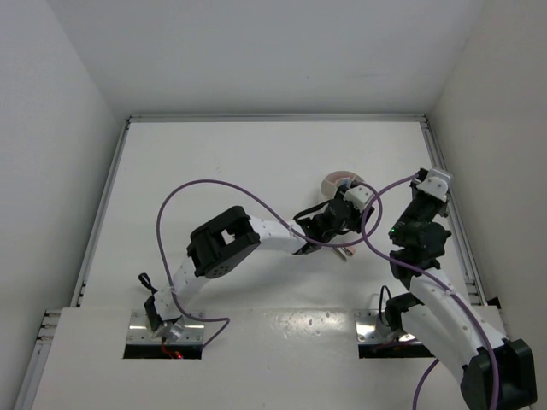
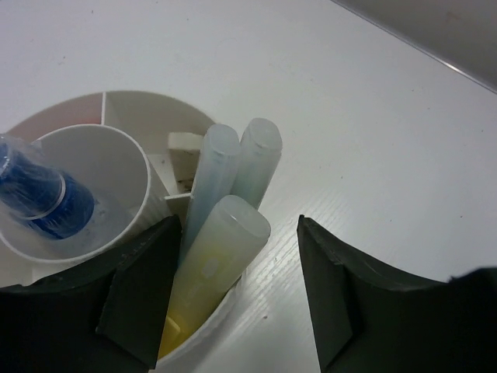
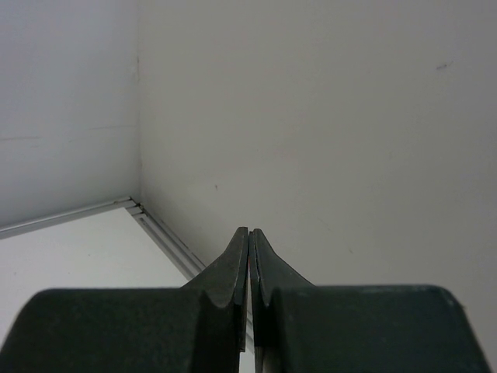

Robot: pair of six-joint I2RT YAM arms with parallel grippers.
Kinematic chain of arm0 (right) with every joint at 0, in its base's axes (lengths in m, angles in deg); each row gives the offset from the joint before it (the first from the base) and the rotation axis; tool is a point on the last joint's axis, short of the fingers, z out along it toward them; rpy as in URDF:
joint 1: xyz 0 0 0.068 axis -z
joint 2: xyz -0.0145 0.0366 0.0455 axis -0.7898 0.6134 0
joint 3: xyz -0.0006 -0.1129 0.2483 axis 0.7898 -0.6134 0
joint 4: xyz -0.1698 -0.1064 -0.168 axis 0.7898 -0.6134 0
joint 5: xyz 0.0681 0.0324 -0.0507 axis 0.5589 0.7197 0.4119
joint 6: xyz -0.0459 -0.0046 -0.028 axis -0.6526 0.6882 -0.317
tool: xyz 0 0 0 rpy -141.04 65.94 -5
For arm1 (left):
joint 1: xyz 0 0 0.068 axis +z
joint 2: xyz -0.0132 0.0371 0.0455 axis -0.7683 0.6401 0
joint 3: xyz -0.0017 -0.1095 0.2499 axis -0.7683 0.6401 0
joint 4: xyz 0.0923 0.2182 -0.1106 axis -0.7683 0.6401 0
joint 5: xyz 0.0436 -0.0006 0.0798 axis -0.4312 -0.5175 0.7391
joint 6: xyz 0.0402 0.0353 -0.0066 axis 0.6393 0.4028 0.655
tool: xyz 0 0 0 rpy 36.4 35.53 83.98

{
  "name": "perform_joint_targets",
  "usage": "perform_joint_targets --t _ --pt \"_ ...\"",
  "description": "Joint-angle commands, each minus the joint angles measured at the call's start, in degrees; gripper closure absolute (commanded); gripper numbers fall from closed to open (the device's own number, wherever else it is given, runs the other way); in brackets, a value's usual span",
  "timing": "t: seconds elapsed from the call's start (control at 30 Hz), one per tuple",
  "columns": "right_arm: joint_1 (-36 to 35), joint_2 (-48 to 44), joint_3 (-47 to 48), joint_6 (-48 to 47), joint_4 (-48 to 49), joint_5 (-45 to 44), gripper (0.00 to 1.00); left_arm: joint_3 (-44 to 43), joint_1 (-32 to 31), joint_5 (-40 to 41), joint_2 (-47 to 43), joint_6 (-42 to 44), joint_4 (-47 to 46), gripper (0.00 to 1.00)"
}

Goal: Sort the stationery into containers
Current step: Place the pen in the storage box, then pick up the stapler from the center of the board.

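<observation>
The left gripper (image 2: 237,252) hung spread over the near rim of the dish (image 2: 140,101). The yellow stick (image 2: 213,268) lay between its fingers, clear of the right one. Two blue sticks (image 2: 233,167) leaned just behind, and the bottle (image 2: 35,194) sat in the round inner compartment. Bare table (image 2: 373,140) lay to the right and beyond. The right gripper (image 3: 249,256), pressed together, faced a wall (image 3: 326,140) corner.

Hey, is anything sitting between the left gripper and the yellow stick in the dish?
Nothing visible. The left gripper is open with the yellow stick right between its fingers, standing in an outer compartment of the dish. Two pale blue sticks lean beside it, not in between.
</observation>
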Motion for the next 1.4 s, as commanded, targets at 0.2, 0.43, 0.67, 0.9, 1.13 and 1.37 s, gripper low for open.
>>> perform_joint_targets --t 0.2,0.43,0.67,0.9,1.13,1.37 --pt "0.01 -0.57 -0.31 0.59 3.09 0.66 1.0 -0.96 -0.1 1.86 -3.33 2.17 2.6 0.31" --pt "0.01 -0.57 -0.31 0.59 3.09 0.66 1.0 -5.61 -0.1 1.86 -3.33 4.11 4.44 0.31" --pt "0.01 -0.57 -0.31 0.59 3.09 0.66 1.0 -8.43 -0.1 1.86 -3.33 4.72 5.77 0.31" --pt "0.01 -0.57 -0.31 0.59 3.09 0.66 1.0 -7.9 -0.1 0.81 -5.96 4.72 5.77 0.31" --pt "0.01 -0.57 -0.31 0.59 3.09 0.66 1.0 -7.38 -1.85 -0.33 -8.51 5.34 5.77 0.3" --pt "0.01 -1.1 -0.31 0.07 3.62 0.66 1.0 -7.38 -2.99 -0.33 -11.15 5.34 6.29 0.3"
